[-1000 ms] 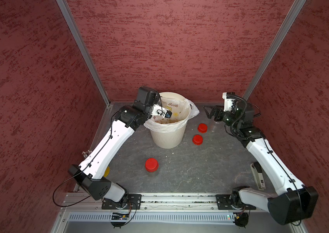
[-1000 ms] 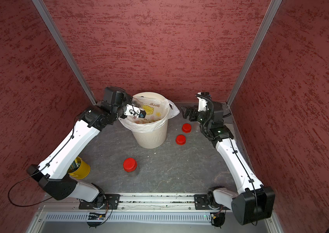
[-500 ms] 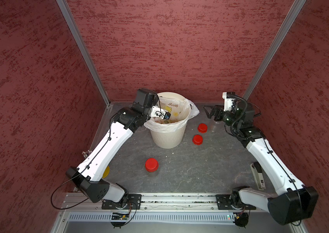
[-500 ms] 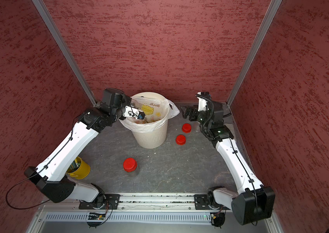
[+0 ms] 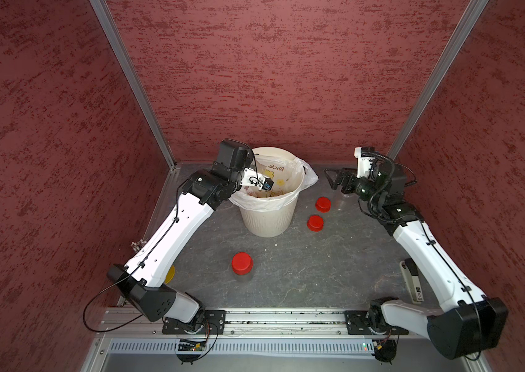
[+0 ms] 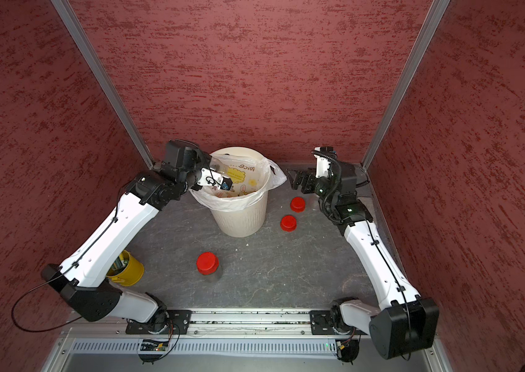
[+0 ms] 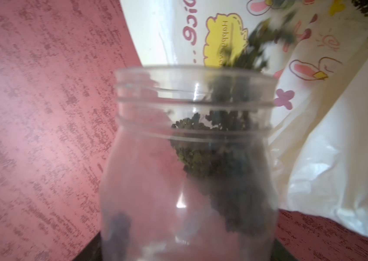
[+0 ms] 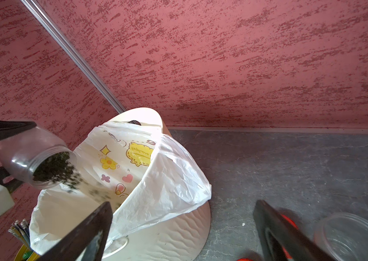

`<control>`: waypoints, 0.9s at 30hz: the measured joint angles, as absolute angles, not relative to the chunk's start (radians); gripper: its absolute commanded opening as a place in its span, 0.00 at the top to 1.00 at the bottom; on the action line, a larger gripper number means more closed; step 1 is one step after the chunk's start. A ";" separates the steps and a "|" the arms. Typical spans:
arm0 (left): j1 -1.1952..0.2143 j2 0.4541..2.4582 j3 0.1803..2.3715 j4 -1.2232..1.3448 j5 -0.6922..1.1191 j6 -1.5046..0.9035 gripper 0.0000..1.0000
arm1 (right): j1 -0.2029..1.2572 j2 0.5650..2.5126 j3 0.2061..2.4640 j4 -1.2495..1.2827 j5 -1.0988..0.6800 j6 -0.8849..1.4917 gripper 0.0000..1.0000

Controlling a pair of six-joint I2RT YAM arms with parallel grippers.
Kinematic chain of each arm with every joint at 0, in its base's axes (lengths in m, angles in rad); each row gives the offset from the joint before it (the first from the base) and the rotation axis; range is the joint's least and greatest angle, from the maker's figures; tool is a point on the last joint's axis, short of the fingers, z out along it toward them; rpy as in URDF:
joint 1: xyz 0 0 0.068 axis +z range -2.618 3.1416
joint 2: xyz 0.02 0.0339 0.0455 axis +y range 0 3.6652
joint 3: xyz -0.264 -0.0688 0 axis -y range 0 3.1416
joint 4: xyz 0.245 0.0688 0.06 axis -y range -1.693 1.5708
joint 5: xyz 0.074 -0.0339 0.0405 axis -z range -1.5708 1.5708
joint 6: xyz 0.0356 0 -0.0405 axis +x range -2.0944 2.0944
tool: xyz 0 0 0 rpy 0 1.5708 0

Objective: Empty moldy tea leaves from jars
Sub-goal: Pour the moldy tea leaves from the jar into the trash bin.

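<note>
Clear jar (image 8: 31,162), tilted over the bin (image 5: 267,222) at the back edge of the tabletop (image 5: 303,273), spills tea leaves (image 8: 54,167), gripped by the left pincer (image 5: 259,182); the right pincer (image 5: 331,178) gapes empty beside another lidless jar (image 8: 354,237).

Cream ribbed bin (image 5: 267,222) stands upright on the grey table (image 5: 319,270), near the back wall (image 5: 271,80), approx. in the middle. A white plastic bag (image 8: 171,180) w/ cartoon prints (yellow cloud, flower, heart) lines it and hangs over the rim. A yellow cup (image 6: 130,272) w/ pencils (image 8: 19,228) stands at one table edge, well apart from the bin. A small grey-white device (image 5: 412,285), kind unclear, lies at the opposite edge. Two metal posts (image 5: 132,83) in the back corners.
</note>
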State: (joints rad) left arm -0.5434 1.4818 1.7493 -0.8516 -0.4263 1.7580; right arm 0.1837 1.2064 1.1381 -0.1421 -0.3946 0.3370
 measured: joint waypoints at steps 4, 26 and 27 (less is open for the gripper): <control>-0.555 1.528 1.849 -0.866 -0.425 1.763 0.34 | 0.184 1.206 1.138 -0.140 -0.402 0.340 0.01; -0.572 1.523 1.840 -0.882 -0.431 1.755 0.34 | 0.183 1.215 1.148 -0.139 -0.434 0.343 0.01; -0.569 1.529 1.840 -0.888 -0.432 1.755 0.34 | 0.183 1.215 1.150 -0.139 -0.434 0.343 0.01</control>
